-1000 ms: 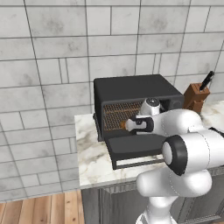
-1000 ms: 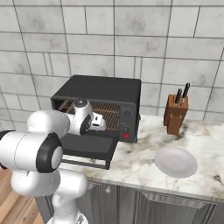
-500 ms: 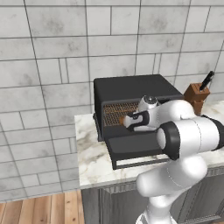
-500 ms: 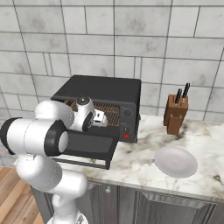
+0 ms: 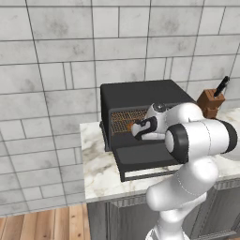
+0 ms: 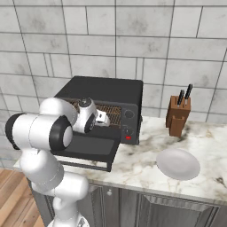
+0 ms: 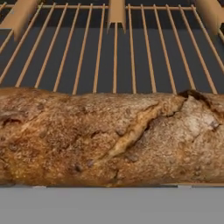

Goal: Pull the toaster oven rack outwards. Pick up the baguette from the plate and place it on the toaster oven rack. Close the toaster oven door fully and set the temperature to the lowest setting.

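The black toaster oven (image 5: 140,93) (image 6: 102,88) stands on the marble counter with its door (image 5: 140,157) (image 6: 88,146) folded down flat. The copper wire rack (image 7: 131,43) (image 5: 123,117) shows in the cavity. The baguette (image 7: 109,135) (image 5: 128,125) lies crosswise on the rack, very close under the hand camera. My gripper (image 5: 137,129) (image 6: 105,118) hovers at the oven's mouth just above the door, pointing inward at the bread. It is open and grips nothing. The white plate (image 6: 178,163) sits bare to the oven's right.
A brown knife block (image 5: 209,102) (image 6: 178,116) stands against the tiled wall right of the oven. The oven's control strip with a knob (image 6: 128,114) and a red light (image 6: 128,137) faces front at its right side. The counter's front edge lies just below the door.
The hand has edged slightly further toward the oven cavity, and the arm's elbow has swung round. The baguette rests in place on the rack. The jaws stay wide.
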